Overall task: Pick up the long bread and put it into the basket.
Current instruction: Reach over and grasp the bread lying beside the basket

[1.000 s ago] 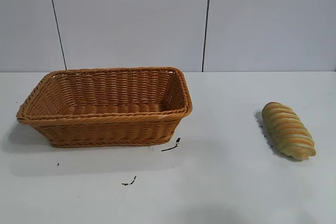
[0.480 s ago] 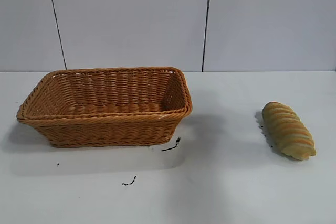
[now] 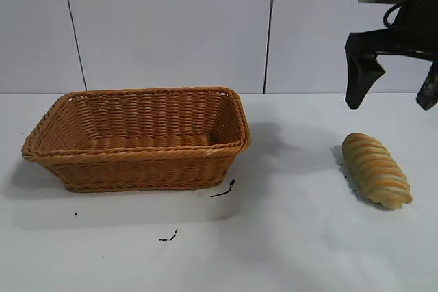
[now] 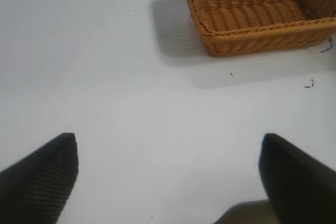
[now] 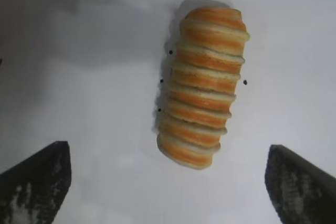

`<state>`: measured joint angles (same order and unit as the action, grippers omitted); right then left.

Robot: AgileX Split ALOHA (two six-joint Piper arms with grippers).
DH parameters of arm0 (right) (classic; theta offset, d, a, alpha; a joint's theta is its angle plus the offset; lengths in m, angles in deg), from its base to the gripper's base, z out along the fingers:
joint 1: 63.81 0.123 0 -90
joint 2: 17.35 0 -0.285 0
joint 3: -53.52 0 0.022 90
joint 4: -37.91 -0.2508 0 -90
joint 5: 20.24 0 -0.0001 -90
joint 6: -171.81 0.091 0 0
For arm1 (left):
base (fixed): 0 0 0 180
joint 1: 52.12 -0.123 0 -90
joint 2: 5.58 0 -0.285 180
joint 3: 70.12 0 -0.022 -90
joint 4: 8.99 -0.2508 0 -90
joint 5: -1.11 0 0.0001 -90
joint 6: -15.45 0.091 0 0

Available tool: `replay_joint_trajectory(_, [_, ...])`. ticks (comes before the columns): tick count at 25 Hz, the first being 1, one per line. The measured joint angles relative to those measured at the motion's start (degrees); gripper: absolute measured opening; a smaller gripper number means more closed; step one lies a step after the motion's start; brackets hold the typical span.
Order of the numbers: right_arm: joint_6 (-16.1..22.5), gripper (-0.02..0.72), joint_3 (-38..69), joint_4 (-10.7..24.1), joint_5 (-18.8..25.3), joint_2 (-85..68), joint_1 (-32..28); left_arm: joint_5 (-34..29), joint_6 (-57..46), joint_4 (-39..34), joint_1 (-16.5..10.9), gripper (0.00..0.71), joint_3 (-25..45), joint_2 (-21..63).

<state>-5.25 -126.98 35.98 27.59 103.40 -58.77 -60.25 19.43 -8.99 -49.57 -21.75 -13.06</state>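
The long bread point(image 3: 376, 169), tan with orange-brown ridged stripes, lies on the white table at the right. It also shows in the right wrist view point(image 5: 203, 94). My right gripper point(image 3: 391, 98) hangs open above the bread's far end, not touching it; in its wrist view the gripper point(image 5: 168, 179) has its jaws wide apart with the loaf ahead of them. The wicker basket point(image 3: 140, 163) stands empty at the left and shows in the left wrist view point(image 4: 252, 35). My left gripper point(image 4: 169, 174) is open and empty over bare table, away from the basket.
Small dark marks point(image 3: 223, 191) lie on the table in front of the basket's near right corner, and another one point(image 3: 168, 237) nearer the front. A grey panelled wall point(image 3: 205, 25) stands behind the table. Tiny black specks point(image 5: 170, 52) lie beside the bread.
My right gripper has come into the exterior view from the upper right, above the bread, and casts a shadow on the table. The bread and basket have not moved.
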Motion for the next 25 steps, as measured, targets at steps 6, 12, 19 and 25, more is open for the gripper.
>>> replay_joint_trajectory(6, [0.16, 0.693, -0.17, 0.24, -4.31, 4.95, -0.84, 0.00, 0.00, 0.00, 0.00, 0.696, 0.00, 0.00])
replay_joint_trajectory(12, [0.20, 0.693, -0.17, -0.47, -6.45, 7.04, -3.21, 0.00, 0.00, 0.00, 0.00, 0.696, 0.00, 0.00])
replay_joint_trajectory(19, [-3.31, 0.693, -0.17, -2.72, -6.04, 7.39, -3.70, 0.00, 0.00, 0.00, 0.00, 0.696, 0.00, 0.00])
replay_joint_trajectory(25, [-3.38, 0.693, -0.17, -3.37, -5.86, 8.80, -3.70, 0.00, 0.00, 0.00, 0.00, 0.696, 0.00, 0.00])
